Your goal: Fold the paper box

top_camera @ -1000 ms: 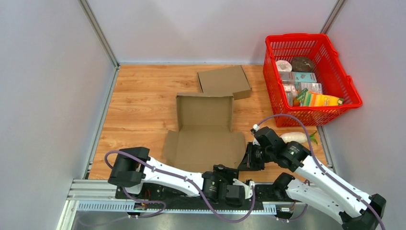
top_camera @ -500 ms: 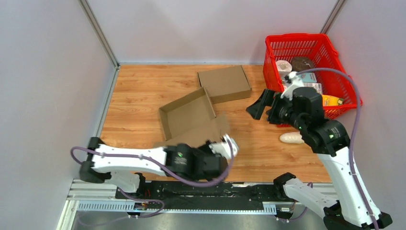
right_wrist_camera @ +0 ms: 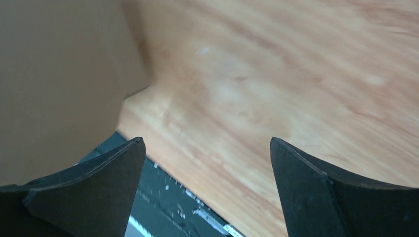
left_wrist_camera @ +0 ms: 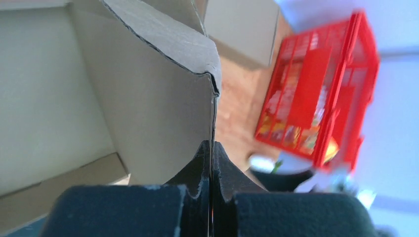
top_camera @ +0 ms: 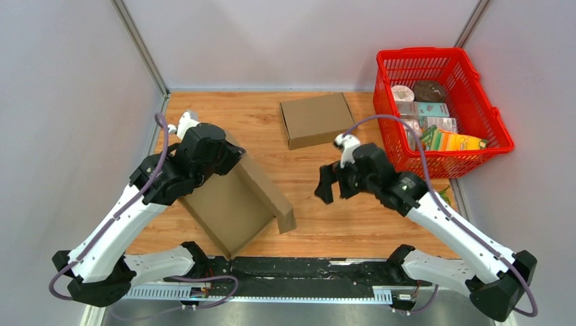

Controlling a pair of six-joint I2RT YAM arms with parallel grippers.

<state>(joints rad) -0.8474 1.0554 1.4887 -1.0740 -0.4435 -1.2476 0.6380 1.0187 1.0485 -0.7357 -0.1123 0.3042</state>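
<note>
Lower left of the overhead view: paper box [top_camera: 234,204], only partly erected, tipped up on one edge and leaning over the table [top_camera: 326,224], one low wall and a corner flap turned toward frame centre.

Pinched at its upper edge by the left gripper [top_camera: 227,157]. Confirmed in the left wrist view: left gripper [left_wrist_camera: 211,148] closed tight on a thin cardboard panel, fingers [left_wrist_camera: 197,168] pressed flat against the sheet, the box interior filling the left of that frame.

Centre right of the overhead view: right gripper [top_camera: 325,187], spread wide and holding nothing, near the box flap but apart from it. In the right wrist view, only bare wood across the gap of the right gripper [right_wrist_camera: 207,143], brown cardboard at the frame's left.

Changed within the last second: box no longer lying flat and open at bottom centre, but carried leftward and raised. Left gripper gone from spread to clamped; right gripper gone from shut to wide. Both arms up from the near edge.

Read as an early stage: control of the sheet passed to the left arm, the right freed, probably to press a wall or flap. Walls not yet all standing. Possible hazard: thin card bending or swivelling under a single-edge grip.

Unmoved: folded box [top_camera: 318,120] at upper centre, red basket [top_camera: 499,132] at upper right.
</note>
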